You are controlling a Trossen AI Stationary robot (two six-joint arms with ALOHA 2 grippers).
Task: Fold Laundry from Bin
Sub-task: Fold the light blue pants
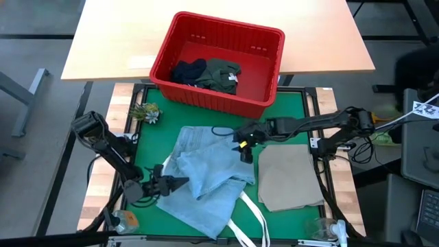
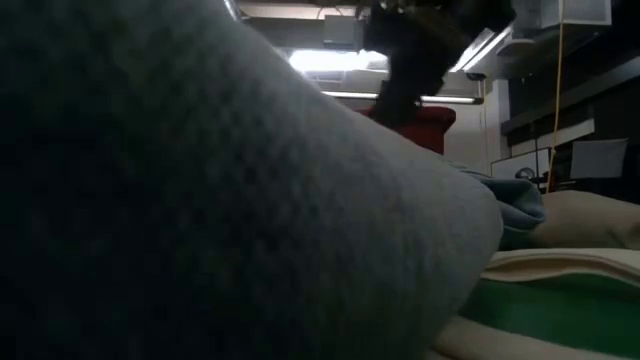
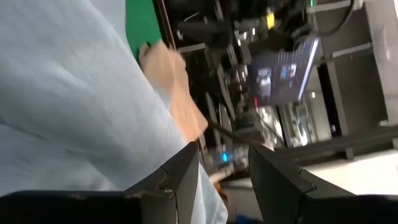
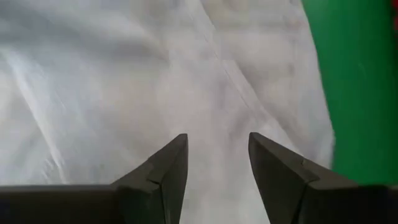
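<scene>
Most of my low view is blocked by a big grey-blue fold of cloth (image 2: 200,180) right at the lens. Past its edge I see an arm (image 2: 420,60) coming down in front of the red bin (image 2: 437,125), with blue denim (image 2: 520,205) and beige cloth (image 2: 590,222) behind. A strip of green mat (image 2: 575,300) shows under a cream strap (image 2: 560,262).

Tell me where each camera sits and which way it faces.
High: above the table, looking down; both arms, jeans, bin.
Low: table height, looking across; cloth blocks most, bin behind.
Left wrist: looks past the open left hand along the jeans.
Right wrist: looks down past the open right hand onto jeans.
Shared: jeans.
</scene>
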